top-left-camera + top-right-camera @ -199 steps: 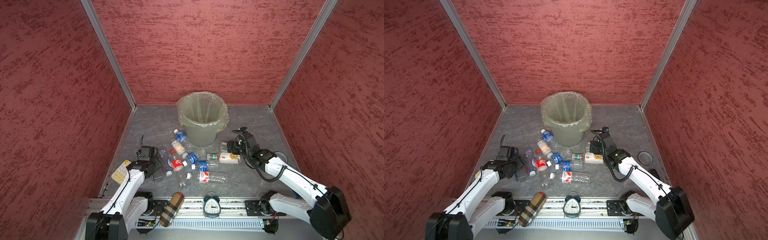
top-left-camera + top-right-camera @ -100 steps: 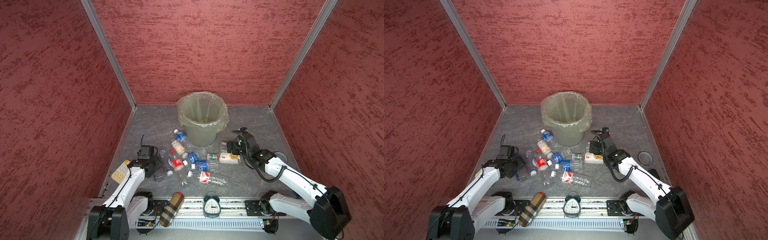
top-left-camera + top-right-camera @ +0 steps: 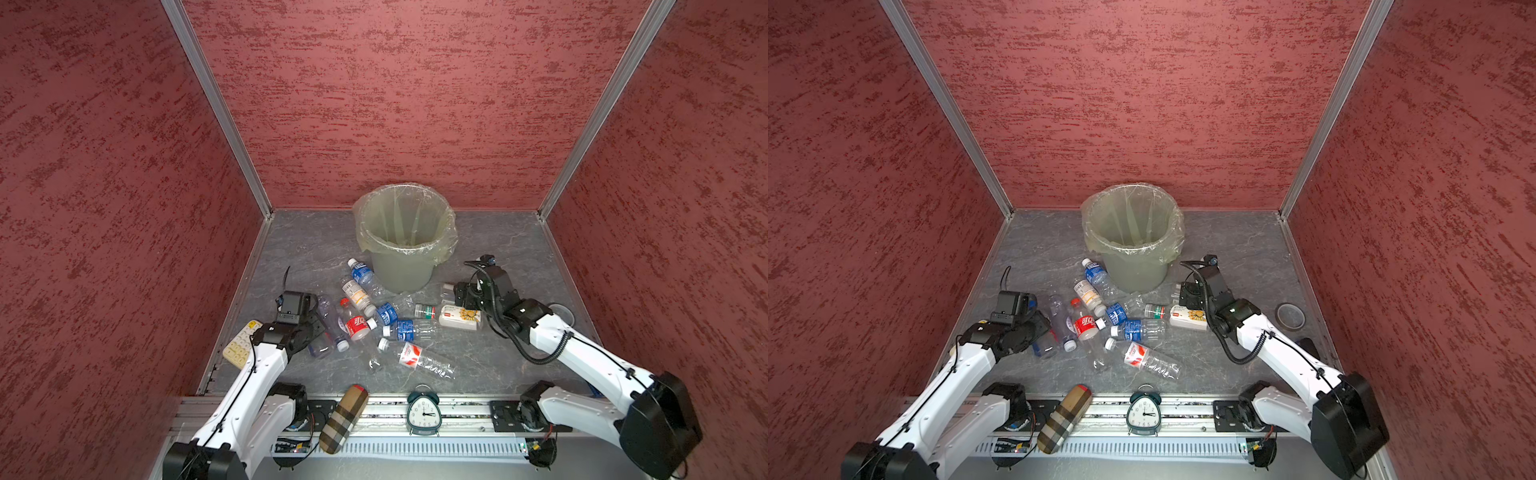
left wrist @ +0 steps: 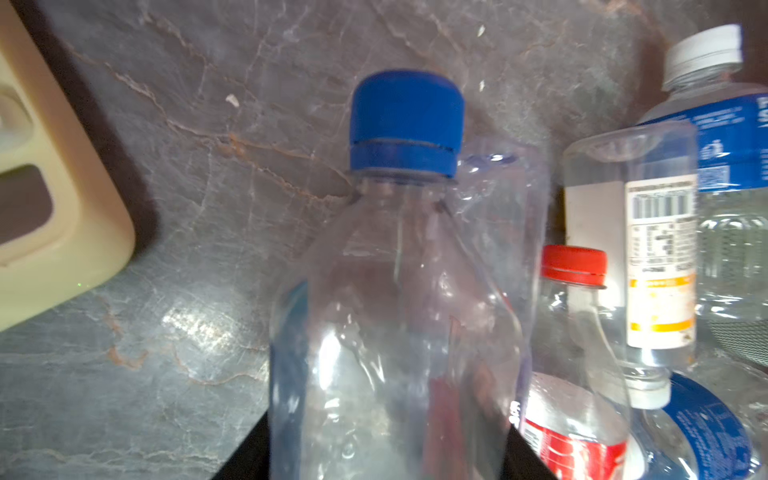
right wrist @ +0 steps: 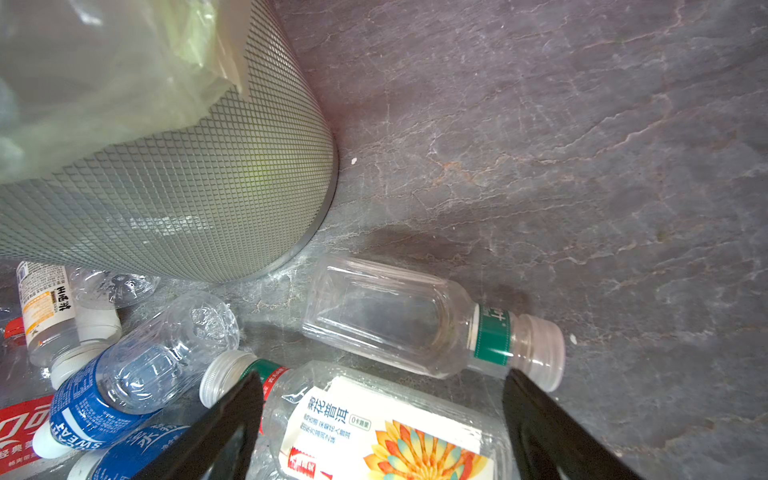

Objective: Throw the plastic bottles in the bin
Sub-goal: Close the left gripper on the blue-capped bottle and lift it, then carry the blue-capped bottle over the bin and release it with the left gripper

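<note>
One bin (image 3: 399,276) stands at the back middle of the grey surface (image 3: 511,245). Twelve plastic bottles (image 3: 405,329), as far as the overlapping clear ones can be counted, lie scattered in front of it, all on the surface. The left fingers (image 4: 247,455) press both sides of a blue-capped bottle (image 4: 405,124) at the cluster's left edge. The right fingers (image 5: 226,424) stand wide apart astride a flower-label bottle (image 5: 399,436); whether they touch it cannot be told. One cream calculator (image 3: 241,344) lies at the surface's left edge and one tape roll (image 3: 1290,316) near its right edge. One plaid case (image 3: 344,417) and one alarm clock (image 3: 424,411) sit on the front rail (image 3: 465,401). Both back corners are bare.
</note>
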### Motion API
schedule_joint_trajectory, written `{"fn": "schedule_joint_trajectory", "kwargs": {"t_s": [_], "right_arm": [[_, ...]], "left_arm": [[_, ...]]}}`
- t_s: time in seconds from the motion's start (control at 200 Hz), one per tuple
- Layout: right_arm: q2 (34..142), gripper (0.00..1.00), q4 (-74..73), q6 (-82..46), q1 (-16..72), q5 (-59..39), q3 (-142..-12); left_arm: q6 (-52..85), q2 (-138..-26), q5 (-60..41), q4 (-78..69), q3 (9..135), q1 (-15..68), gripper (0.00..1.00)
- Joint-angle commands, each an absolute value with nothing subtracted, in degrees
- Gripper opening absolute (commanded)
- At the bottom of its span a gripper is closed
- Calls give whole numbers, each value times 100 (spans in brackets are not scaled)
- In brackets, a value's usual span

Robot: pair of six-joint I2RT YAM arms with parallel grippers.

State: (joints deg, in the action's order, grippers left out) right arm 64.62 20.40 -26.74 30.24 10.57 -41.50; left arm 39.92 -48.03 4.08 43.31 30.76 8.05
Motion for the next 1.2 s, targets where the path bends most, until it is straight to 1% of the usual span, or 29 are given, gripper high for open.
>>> {"fn": "schedule_joint_trajectory", "kwargs": {"t_s": [0.0,0.22,0.351,0.566,0.997,1.197], "right_arm": [[6504,91,1925,-2692,3067,1018,-4223],[6454,91,1853,-2681,3076,1021,-4197],[6433,91,1798,-2672,3072,1018,-4149],[6385,92,1720,-2637,3085,987,-4048],[6183,95,1479,-2593,3120,993,-3757],[6092,96,1422,-2619,3133,1003,-3616]], "left_arm": [[4006,-4545,887,4678,3408,1006,58],[3897,-4090,1228,4963,3823,1258,58],[3663,-3904,1277,4833,3937,1416,57],[2959,-3691,825,4350,4053,1623,57],[2097,-3088,13,3303,3964,2060,55],[1888,-2989,-33,2909,4021,2437,55]]}}
